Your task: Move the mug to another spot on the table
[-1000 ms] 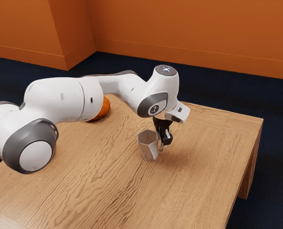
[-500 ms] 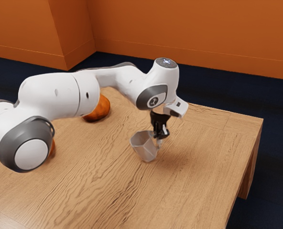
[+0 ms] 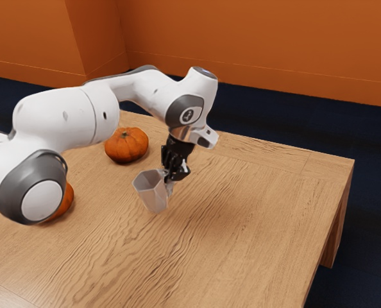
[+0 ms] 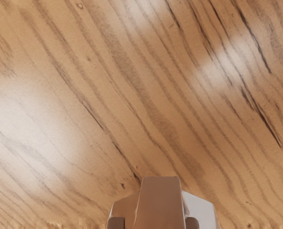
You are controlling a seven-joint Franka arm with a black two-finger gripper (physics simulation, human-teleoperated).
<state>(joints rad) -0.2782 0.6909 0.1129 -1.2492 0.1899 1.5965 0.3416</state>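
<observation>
Closest to my hand, in the wrist view, the mug [image 4: 159, 205] is a grey and tan shape directly under the camera. The table [image 4: 132, 95] runs past beneath it, its wood grain slanting.

In the exterior view, the nearest thing is the arm [image 3: 56, 128], with its big grey-capped joint at the exterior view's left. A rounded orange thing [image 3: 63, 202] peeks out just behind that joint, mostly hidden.

Further in, the mug hangs tilted over the middle of the table, its mouth turned up and toward the exterior view's left. My pincer [image 3: 173, 174] points down and is clamped on the mug's upper side, the black fingers pressed to it from both sides. I cannot tell whether the mug's base touches the wood or sits just above it.

Beyond the mug, toward the exterior view's left, an orange pumpkin [image 3: 126, 144] sits upright on the table, near the mug but apart from it. Past the table's far edge lie a dark blue floor [image 3: 293, 122] and then an orange wall [image 3: 254, 38].
</observation>
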